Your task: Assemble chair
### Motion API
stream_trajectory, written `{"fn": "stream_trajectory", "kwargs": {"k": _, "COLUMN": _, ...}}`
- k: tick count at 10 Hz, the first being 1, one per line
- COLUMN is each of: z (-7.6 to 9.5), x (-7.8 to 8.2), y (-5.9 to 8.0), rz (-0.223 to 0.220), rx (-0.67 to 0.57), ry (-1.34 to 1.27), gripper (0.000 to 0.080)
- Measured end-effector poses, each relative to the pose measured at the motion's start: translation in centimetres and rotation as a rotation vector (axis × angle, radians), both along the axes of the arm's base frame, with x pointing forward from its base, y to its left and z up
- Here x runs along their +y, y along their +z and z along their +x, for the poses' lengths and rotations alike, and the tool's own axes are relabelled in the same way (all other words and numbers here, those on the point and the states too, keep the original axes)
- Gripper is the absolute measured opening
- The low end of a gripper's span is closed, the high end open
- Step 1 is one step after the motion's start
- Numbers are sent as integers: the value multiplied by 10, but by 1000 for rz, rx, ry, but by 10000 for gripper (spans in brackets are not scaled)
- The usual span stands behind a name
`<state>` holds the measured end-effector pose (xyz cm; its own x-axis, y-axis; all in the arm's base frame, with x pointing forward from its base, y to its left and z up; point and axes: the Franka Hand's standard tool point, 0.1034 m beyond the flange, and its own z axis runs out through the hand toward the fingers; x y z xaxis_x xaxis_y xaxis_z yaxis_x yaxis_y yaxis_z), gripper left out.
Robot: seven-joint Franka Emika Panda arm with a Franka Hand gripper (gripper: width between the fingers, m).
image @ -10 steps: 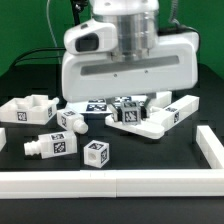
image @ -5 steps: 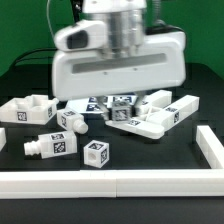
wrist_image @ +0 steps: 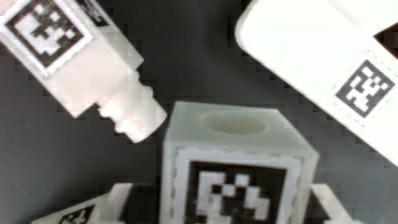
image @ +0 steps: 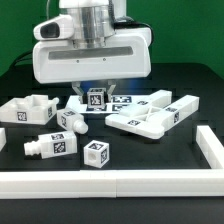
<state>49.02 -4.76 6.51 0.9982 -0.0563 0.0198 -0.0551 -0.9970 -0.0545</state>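
**Operator:** Report the part count.

**Technician:** The chair parts [image: 145, 124] are unassembled. There are two blocks. The held block [image: 97, 101] sits directly under the hand [image: 96, 92]. The loose block [image: 95, 153] stands on the worktop [image: 150, 150], in front of the hand toward the camera. There are two pegged legs. The first leg [image: 72, 122] lies just below the hand, toward the exterior view's left, and the second leg [image: 52, 145] lies farther out the same way. One bracket [image: 28, 108] lies well apart from the hand on the exterior view's left. The slab group [image: 165, 108] lies to the exterior view's right of the hand, and its piece count cannot be told. One rail [image: 110, 182] borders the near edge.

**Operator:** State of the hand?

**Technician:** Clenched on the held block. The wrist view shows that block [wrist_image: 228, 150] centred, with a round hole in its top face and a tag on its side. The first leg [wrist_image: 89, 70] lies near it with its peg end toward the block, and contact cannot be told. A slab [wrist_image: 329, 50] lies beyond.

**Operator:** Changes against one second ago?

**Technician:** The hand stood farther to the exterior view's right, above the slab group, with the block there beneath it. Hand and block have since shifted together toward the exterior view's left. The loose block, both legs, bracket and rail lie unchanged.
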Motion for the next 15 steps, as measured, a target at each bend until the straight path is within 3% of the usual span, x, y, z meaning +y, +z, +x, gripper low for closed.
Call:
{"fn": "stream_trajectory", "kwargs": {"k": 2, "z": -5, "x": -5, "y": 3, "rz": 17, "rx": -2, "ry": -56, "gripper": 281}}
{"fn": "stream_trajectory", "kwargs": {"k": 3, "z": -31, "x": -9, "y": -1, "rz": 18, "rx": 2, "ry": -97, "gripper": 282}}
{"fn": "stream_trajectory", "kwargs": {"k": 4, "z": -60, "x": -14, "y": -14, "rz": 20, "rx": 23, "ry": -132, "gripper": 282}}
{"fn": "stream_trajectory", "kwargs": {"k": 8, "z": -61, "x": -14, "y": -19, "rz": 10, "rx": 12, "ry": -129, "gripper": 282}}
{"fn": "stream_trajectory", "kwargs": {"k": 11, "z": -96, "x": -17, "y": -51, "rz": -37, "rx": -2, "ry": -155, "gripper": 282}}
{"fn": "stream_trajectory", "kwargs": {"k": 15, "z": -94, "x": -14, "y": -60, "rz": -40, "rx": 2, "ry": -149, "gripper": 282}}
